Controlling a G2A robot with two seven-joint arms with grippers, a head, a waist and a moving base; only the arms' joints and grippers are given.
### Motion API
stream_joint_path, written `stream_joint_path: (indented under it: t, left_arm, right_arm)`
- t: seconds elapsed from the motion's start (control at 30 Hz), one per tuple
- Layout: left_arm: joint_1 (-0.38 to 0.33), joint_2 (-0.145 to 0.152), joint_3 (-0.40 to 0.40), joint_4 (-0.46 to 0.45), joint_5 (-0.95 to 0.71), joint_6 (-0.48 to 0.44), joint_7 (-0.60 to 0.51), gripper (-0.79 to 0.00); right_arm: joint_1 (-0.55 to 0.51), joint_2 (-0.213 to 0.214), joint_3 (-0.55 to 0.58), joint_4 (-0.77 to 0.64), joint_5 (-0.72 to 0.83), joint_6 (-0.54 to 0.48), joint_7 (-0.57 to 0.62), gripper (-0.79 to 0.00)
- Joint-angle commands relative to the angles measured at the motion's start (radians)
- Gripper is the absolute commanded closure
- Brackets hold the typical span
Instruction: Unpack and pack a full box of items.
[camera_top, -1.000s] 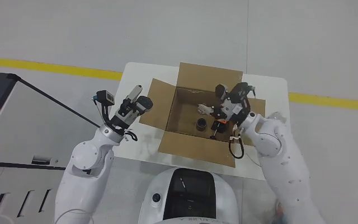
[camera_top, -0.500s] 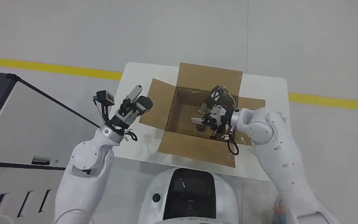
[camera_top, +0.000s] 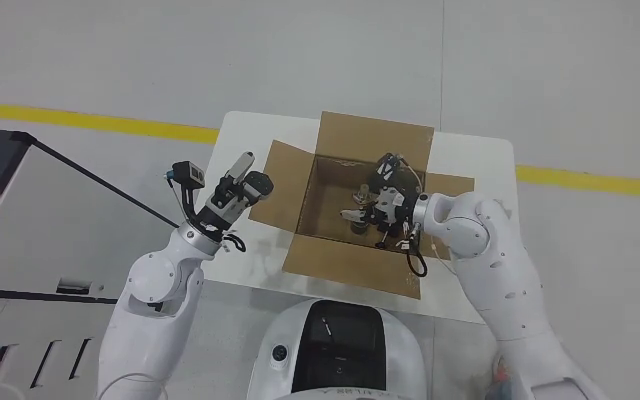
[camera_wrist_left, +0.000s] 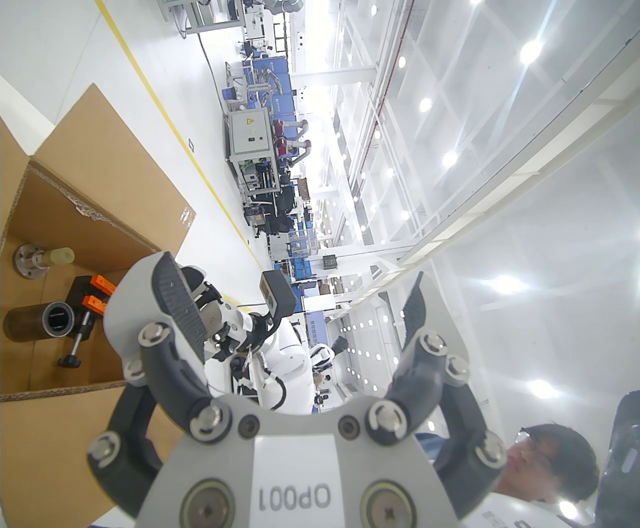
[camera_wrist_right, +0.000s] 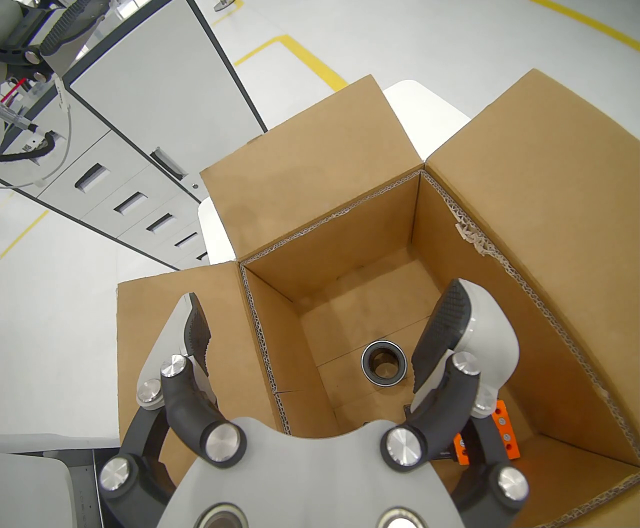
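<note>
- right gripper (camera_wrist_right: 320, 307): jaws open, empty, inside box (camera_wrist_right: 500, 200) mouth; dark cylinder (camera_wrist_right: 383, 362) below jaws
- left gripper (camera_wrist_left: 290, 275): jaws open, empty, box beside

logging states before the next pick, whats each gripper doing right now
Left gripper: open, holding nothing.
Right gripper: open, holding nothing, over the open box.

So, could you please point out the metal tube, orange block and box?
metal tube (camera_wrist_left: 22, 324): left wrist view, side wall.
orange block (camera_wrist_right: 506, 431): right wrist view, top face.
box (camera_wrist_right: 500, 260): right wrist view, inner wall.
</note>
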Motion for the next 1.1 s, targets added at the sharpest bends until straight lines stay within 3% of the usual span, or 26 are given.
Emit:
stream_joint_path:
  t: [0.0, 0.17, 0.37, 0.57, 0.6, 0.8, 0.83, 0.87, 0.97, 1.07]
  left_arm:
    - [0.000, 0.000, 0.000, 0.000, 0.000, 0.000, 0.000, -0.785]
    - [0.000, 0.000, 0.000, 0.000, 0.000, 0.000, 0.000, -0.785]
    - [0.000, 0.000, 0.000, 0.000, 0.000, 0.000, 0.000, -0.785]
    - [0.000, 0.000, 0.000, 0.000, 0.000, 0.000, 0.000, -0.785]
    - [0.000, 0.000, 0.000, 0.000, 0.000, 0.000, 0.000, -0.785]
    - [0.000, 0.000, 0.000, 0.000, 0.000, 0.000, 0.000, -0.785]
    - [0.000, 0.000, 0.000, 0.000, 0.000, 0.000, 0.000, -0.785]
    - [0.000, 0.000, 0.000, 0.000, 0.000, 0.000, 0.000, -0.785]
    - [0.000, 0.000, 0.000, 0.000, 0.000, 0.000, 0.000, -0.785]
    - [0.000, 0.000, 0.000, 0.000, 0.000, 0.000, 0.000, -0.785]
  right_arm:
    - [0.000, 0.000, 0.000, 0.000, 0.000, 0.000, 0.002, -0.785]
    - [0.004, -0.004, -0.054, 0.006, -0.011, 0.066, 0.055, -0.785]
    - [0.176, -0.005, -0.075, 0.197, 0.131, 0.224, 0.452, -0.785]
    - [0.274, -0.025, -0.151, 0.380, 0.147, 0.250, 0.429, -0.785]
    - [0.289, -0.030, -0.175, 0.390, 0.116, 0.245, 0.388, -0.785]
    - [0.289, -0.030, -0.175, 0.390, 0.116, 0.245, 0.388, -0.785]
    - [0.286, -0.030, -0.174, 0.390, 0.122, 0.246, 0.385, -0.536]
    - [0.286, -0.030, -0.167, 0.399, 0.151, 0.234, 0.377, -0.339]
    - [0.302, -0.031, -0.157, 0.456, 0.220, 0.175, 0.346, -0.280]
    - [0.301, -0.032, -0.177, 0.473, 0.214, 0.100, 0.295, -0.277]
